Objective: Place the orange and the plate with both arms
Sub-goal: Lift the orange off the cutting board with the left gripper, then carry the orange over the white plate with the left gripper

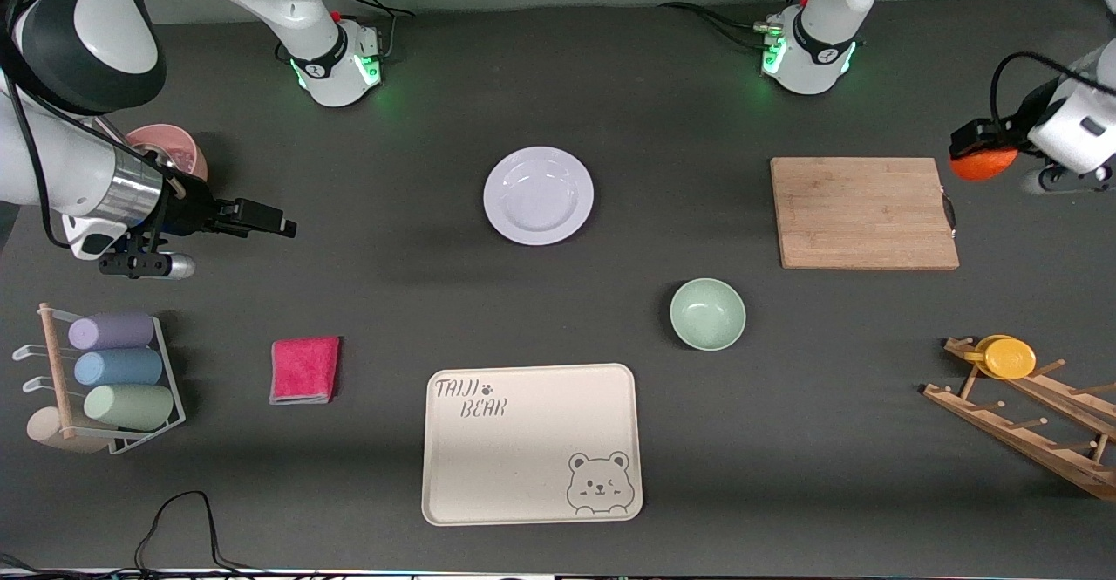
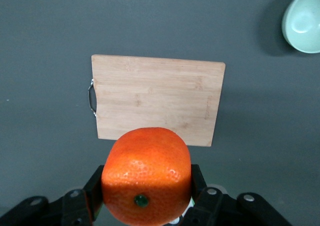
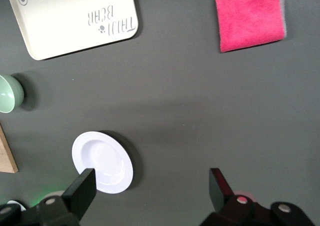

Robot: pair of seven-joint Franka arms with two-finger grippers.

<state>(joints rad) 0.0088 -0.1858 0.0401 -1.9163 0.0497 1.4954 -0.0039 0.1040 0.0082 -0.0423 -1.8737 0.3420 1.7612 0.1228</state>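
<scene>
The white plate (image 1: 539, 194) lies flat on the dark table near the middle, toward the robots' bases; it also shows in the right wrist view (image 3: 102, 162). My left gripper (image 1: 983, 157) is shut on the orange (image 1: 983, 164) and holds it in the air beside the wooden cutting board (image 1: 863, 212), at the left arm's end of the table. In the left wrist view the orange (image 2: 146, 175) sits between the black fingers (image 2: 93, 186), with the board (image 2: 157, 99) below. My right gripper (image 1: 281, 225) is open and empty, up over the table's right-arm end.
A pale green bowl (image 1: 707, 313) and a cream bear tray (image 1: 532, 443) lie nearer the camera than the plate. A pink cloth (image 1: 304, 369), a rack of cups (image 1: 105, 384), a pink bowl (image 1: 167, 149) and a wooden rack with a yellow cup (image 1: 1007, 358) stand at the table's ends.
</scene>
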